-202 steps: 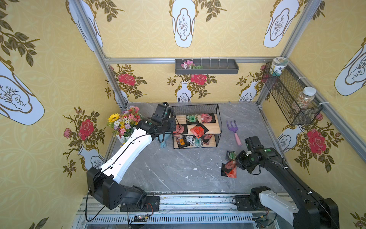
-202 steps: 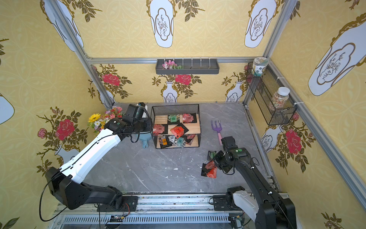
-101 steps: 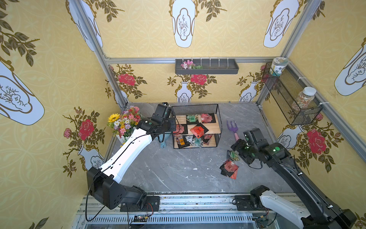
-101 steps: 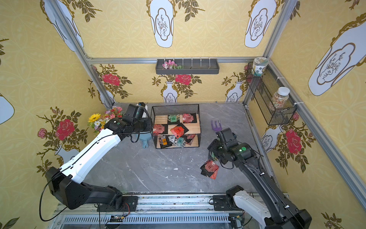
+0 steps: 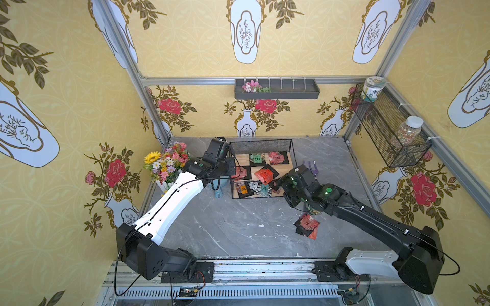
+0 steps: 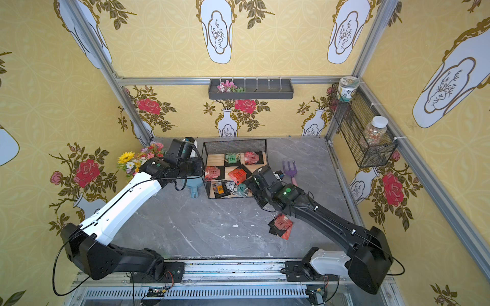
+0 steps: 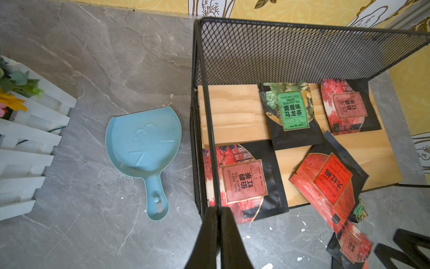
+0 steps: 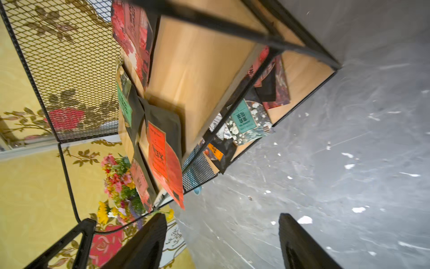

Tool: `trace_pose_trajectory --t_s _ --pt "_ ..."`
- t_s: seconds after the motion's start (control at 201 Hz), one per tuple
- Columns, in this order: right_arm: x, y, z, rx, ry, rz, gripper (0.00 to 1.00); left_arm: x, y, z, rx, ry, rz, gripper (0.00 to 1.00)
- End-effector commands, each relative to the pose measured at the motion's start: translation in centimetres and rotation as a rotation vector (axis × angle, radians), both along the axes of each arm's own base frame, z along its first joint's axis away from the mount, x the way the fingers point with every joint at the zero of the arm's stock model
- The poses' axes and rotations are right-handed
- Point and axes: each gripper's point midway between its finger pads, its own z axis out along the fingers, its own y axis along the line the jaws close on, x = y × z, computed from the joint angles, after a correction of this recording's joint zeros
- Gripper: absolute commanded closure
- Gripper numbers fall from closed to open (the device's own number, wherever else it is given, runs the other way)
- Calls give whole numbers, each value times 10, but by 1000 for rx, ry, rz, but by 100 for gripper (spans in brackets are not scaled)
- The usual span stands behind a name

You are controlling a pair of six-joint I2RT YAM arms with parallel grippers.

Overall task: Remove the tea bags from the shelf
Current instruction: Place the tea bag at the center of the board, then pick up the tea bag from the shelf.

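R gripper [image 8: 223,223] wide, empty, at 4 o'clock corner of shelf [image 5: 261,148]; L gripper [image 7: 217,223] clamps its 9 o'clock rail. Bags [image 7: 244,181] on both boards [image 7: 232,111], pile [image 5: 306,225] on table [image 5: 225,233] at 5. Mid-fetch: next I'd pinch edge of orange bag [image 5: 263,174].

A grey marble-patterned tabletop [image 5: 238,227], flecked with white chips, forms the floor of the booth. Yellow wallpaper [image 5: 185,47] printed with red roses and white vases rises behind it and along both its sides, with aluminium posts [image 5: 132,71] at its back corners. Above its back edge hangs a dark grey slotted tray [image 5: 291,94] with pink flowers [image 5: 250,86] at one end. A black mesh basket [image 5: 379,127] on one side wall holds a labelled jar [image 5: 373,88] and a clear jar [image 5: 405,132], well apart. An aluminium rail [image 5: 252,273] runs along its front edge. The light is bright and even.
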Motion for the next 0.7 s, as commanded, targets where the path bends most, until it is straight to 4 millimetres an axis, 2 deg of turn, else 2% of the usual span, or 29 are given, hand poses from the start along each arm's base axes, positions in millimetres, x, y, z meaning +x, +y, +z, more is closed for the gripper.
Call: trace_pose_trajectory --t_s 0.0,0.324,0.518,0.692 --pt "24 24 26 177 -96 -56 22 -7 -3 -6 -3 36 -28 100" --pt "36 38 8 255 -77 -86 35 -4 -4 -4 4 32 -38 100" --pt "42 40 4 274 -70 -101 42 -3 -5 -5 8 34 -41 100" --pt "46 43 -3 290 -55 -112 53 -4 -4 -6 13 35 -42 100"
